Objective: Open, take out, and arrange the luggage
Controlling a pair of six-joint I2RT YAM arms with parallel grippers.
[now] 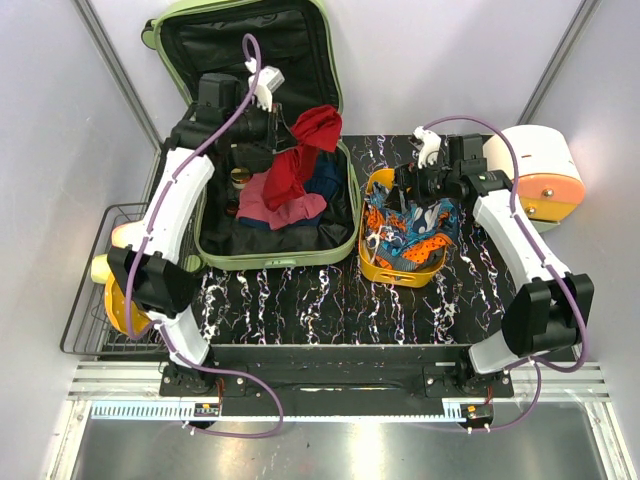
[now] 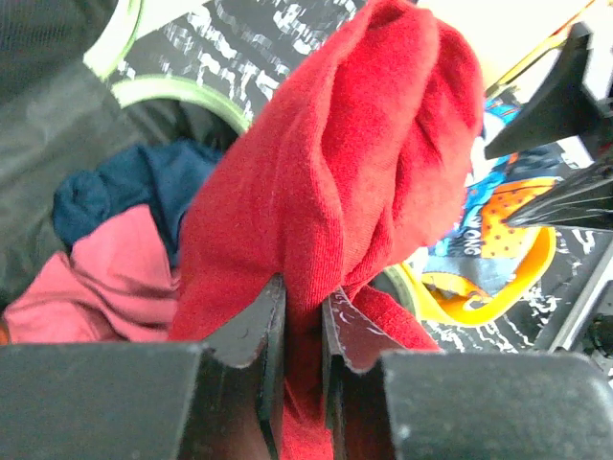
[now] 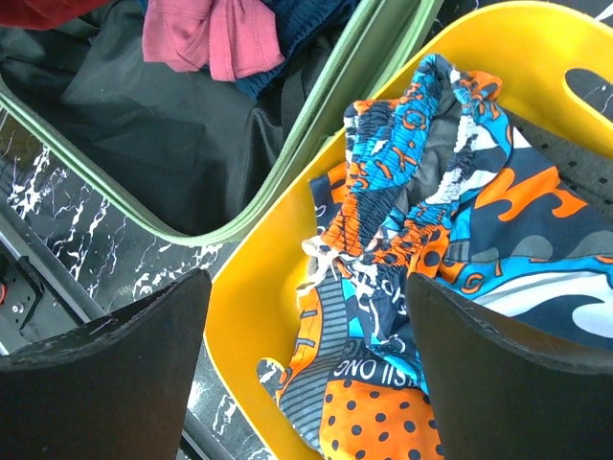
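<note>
The luggage [image 1: 280, 262], a pale-green suitcase, lies open on the table with its lid [image 1: 245, 50] standing upright behind. My left gripper [image 1: 285, 130] hangs above it, shut on a red garment [image 1: 312, 135] that drapes over the fingers [image 2: 254, 331] in the left wrist view. A pink garment [image 2: 105, 287] and a navy one [image 2: 124, 192] lie inside on the black lining. My right gripper [image 3: 308, 278] stands open over a yellow tray [image 3: 259, 297], just above colourful patterned shorts [image 3: 431, 192] that lie in it. Nothing sits between its fingers.
The yellow tray [image 1: 372, 262] touches the suitcase's right side. A wire basket [image 1: 85, 300] with yellow and cream items stands at the left table edge. A white and orange device [image 1: 540, 170] sits at the back right. The table top [image 1: 320, 300] is black marbled.
</note>
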